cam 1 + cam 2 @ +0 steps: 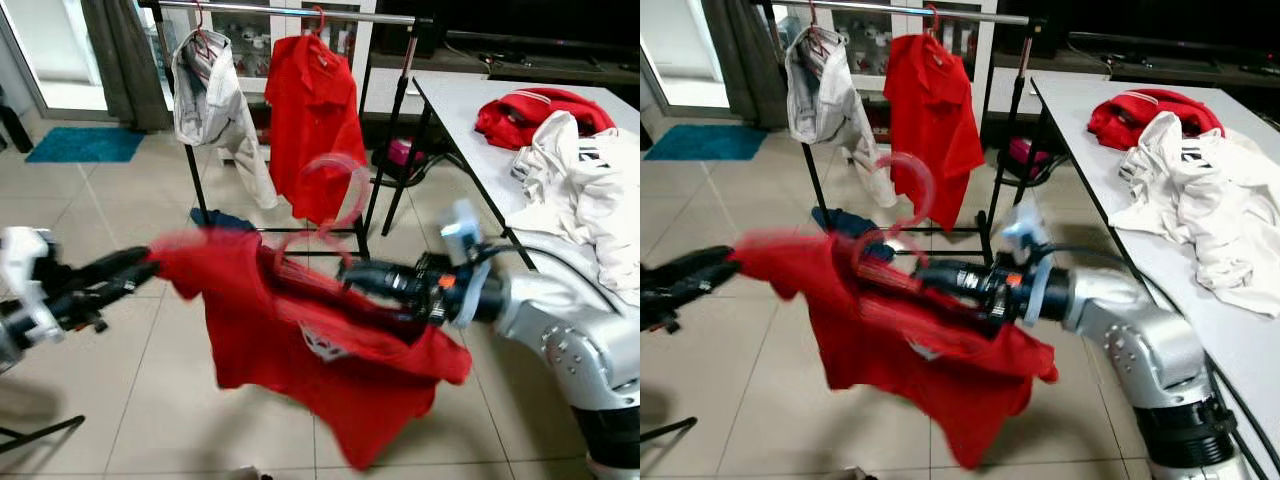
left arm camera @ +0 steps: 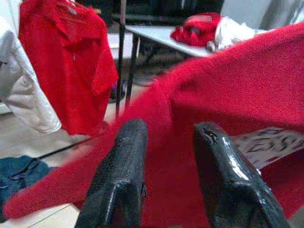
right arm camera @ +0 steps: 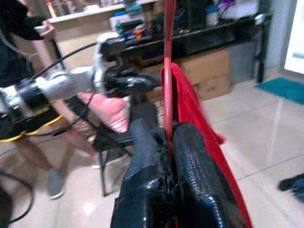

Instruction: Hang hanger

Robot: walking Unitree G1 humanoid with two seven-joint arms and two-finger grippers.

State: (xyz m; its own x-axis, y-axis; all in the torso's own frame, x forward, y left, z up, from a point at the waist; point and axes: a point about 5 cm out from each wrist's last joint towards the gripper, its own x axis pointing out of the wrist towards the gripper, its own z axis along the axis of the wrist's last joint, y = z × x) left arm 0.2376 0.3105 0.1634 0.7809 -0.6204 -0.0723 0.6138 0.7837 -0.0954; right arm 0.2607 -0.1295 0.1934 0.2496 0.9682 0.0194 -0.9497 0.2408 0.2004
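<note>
Right gripper (image 3: 166, 142), fingers clamped on hanger (image 1: 335, 190), carries red shirt (image 1: 310, 340) short of rail (image 1: 290, 12). Left gripper (image 2: 168, 156), fingers apart, holds nothing. Next: lift hook over rail.

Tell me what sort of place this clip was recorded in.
Probably a room in a home used for laundry: a tiled floor, a clothes rack with a red shirt and a white garment hung on it, and a white table piled with more clothes.
</note>
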